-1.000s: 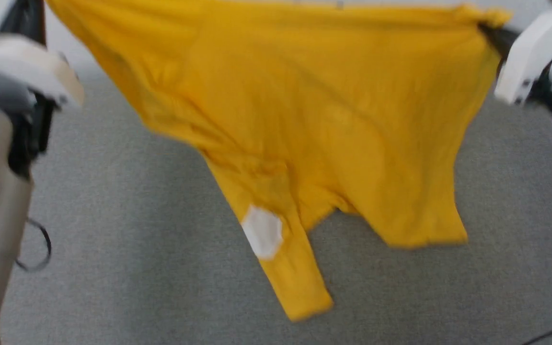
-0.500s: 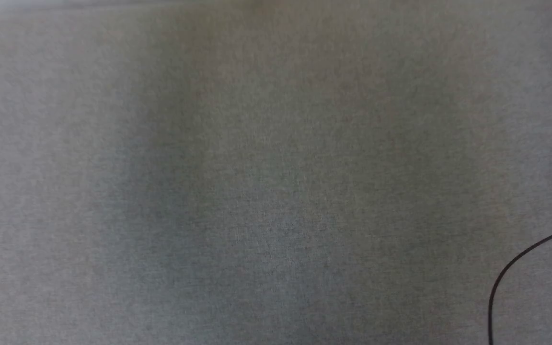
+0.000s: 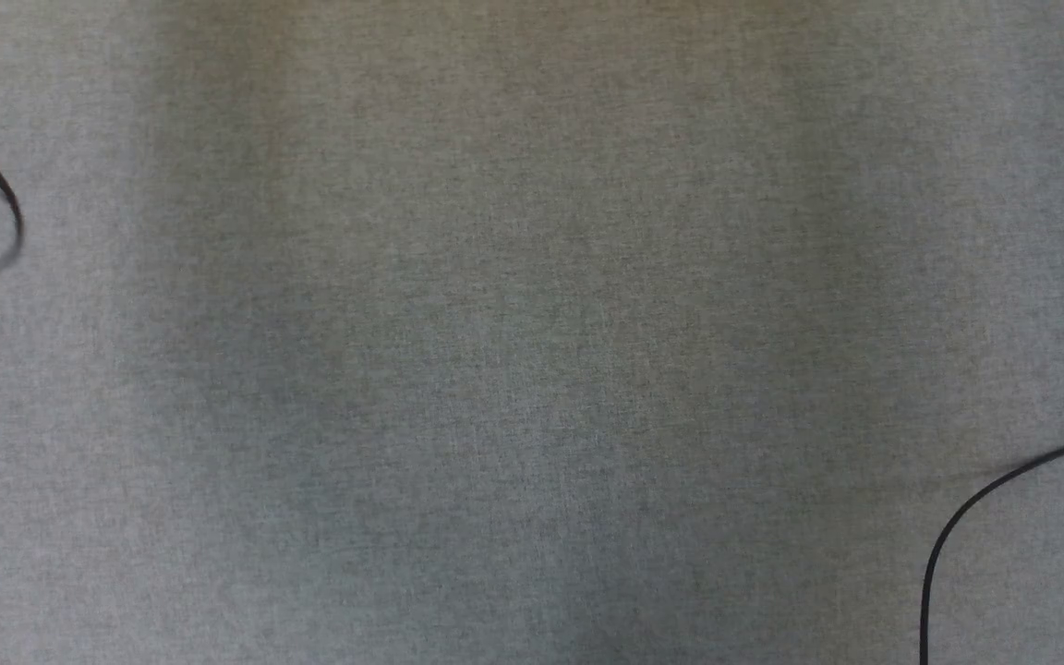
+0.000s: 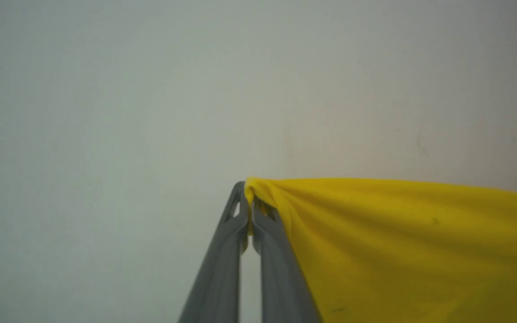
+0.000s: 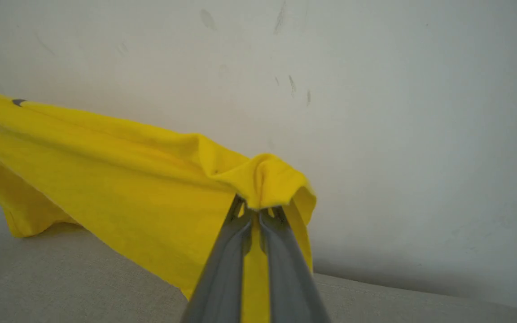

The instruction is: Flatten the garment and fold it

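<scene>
Between left hand (image 4: 248, 202) and right hand (image 5: 257, 211), each clamped on it, taut garment (image 4: 397, 251).

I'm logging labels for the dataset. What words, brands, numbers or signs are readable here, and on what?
No readable text anywhere.
The garment: plain yellow, with two small dark marks at its far edge, not letters.
The wall: smudges only.
The grey cloth surface and black cable: unmarked.
</scene>
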Available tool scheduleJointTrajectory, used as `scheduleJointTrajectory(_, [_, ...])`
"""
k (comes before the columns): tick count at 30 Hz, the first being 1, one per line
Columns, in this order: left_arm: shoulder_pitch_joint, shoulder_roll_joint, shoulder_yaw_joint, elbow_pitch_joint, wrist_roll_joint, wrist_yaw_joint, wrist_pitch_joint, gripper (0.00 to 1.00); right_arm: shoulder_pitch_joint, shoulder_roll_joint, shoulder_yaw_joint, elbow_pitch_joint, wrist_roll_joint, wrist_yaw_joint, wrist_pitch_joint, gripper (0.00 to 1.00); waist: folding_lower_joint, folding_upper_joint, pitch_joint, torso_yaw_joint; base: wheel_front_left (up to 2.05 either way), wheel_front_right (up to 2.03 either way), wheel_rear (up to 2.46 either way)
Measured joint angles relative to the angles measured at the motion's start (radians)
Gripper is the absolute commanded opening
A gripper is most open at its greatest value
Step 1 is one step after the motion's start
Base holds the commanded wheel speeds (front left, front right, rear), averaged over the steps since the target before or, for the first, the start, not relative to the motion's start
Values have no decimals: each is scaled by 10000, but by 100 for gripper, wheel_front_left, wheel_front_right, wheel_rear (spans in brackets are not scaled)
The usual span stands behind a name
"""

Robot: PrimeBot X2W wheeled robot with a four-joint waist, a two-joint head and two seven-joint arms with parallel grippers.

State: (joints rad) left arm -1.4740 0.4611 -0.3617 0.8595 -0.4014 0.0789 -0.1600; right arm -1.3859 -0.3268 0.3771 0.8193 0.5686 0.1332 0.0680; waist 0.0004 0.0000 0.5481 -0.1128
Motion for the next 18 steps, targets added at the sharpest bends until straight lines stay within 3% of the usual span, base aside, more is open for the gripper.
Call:
scheduleJointTrajectory(10, [3423, -270, 510, 554, -1124, -251, -688, 0, 2674, -128, 1643, -117, 1108, -2, -924, 0, -5, 0, -1010, 132, 0, 0, 0])
scheduleJointTrajectory(14, [5694, -245, 750, -63, -1511, -217, -796, 0, 4355, -389, 2199, -652, 1473, 0, -1312, 0, -6, 1, -1696, 198, 0, 0, 0])
scheduleJointTrajectory(18, [8111, -194, 1030, -1356, -1885, 121, -821, 0, 6080, -756, 2468, -1300, 1722, 0, -1492, 0, -7, 0, -2439, 278, 0, 0, 0])
